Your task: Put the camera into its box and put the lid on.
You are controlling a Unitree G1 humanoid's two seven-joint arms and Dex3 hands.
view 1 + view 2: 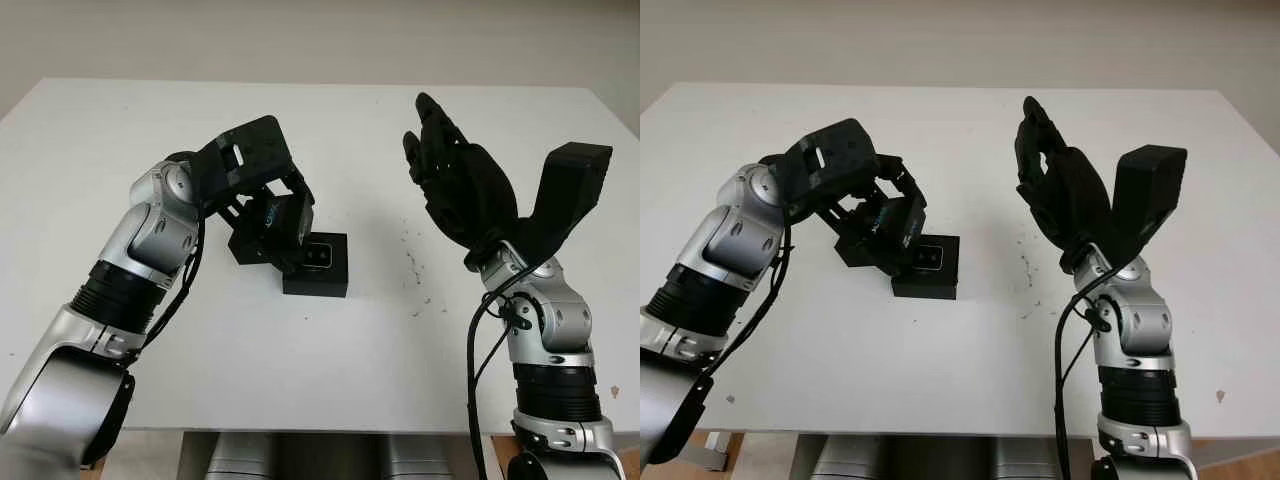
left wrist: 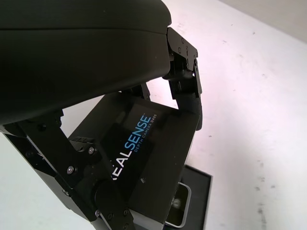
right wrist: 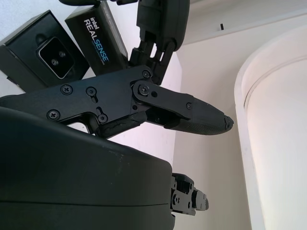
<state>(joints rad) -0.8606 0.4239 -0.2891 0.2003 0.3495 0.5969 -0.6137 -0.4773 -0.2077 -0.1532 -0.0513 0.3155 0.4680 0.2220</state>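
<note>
**Left hand holding the lid beside the open box**

Left eye view: The left hand [image 1: 262,205] grips the black lid [image 1: 290,222], fingers curled round it, tilted just above the desk [image 1: 330,370]. The open box [image 1: 317,264] lies immediately beyond that hand's fingertips, with the camera [image 1: 318,253] seated inside, face up. The right hand [image 1: 458,180] is open, raised off the desk, well apart from the box.

Right eye view: The same arrangement; the lid's lower edge overlaps the near corner of the box.

Left wrist view: The lid [image 2: 144,158], printed "REALSENSE", sits pinched between the fingers [image 2: 184,72]; the camera [image 2: 178,213] lies below it in the box.

Right wrist view: Past the open right hand's fingers [image 3: 187,111], the lid [image 3: 96,40] and box [image 3: 43,52] lie side by side.
</note>
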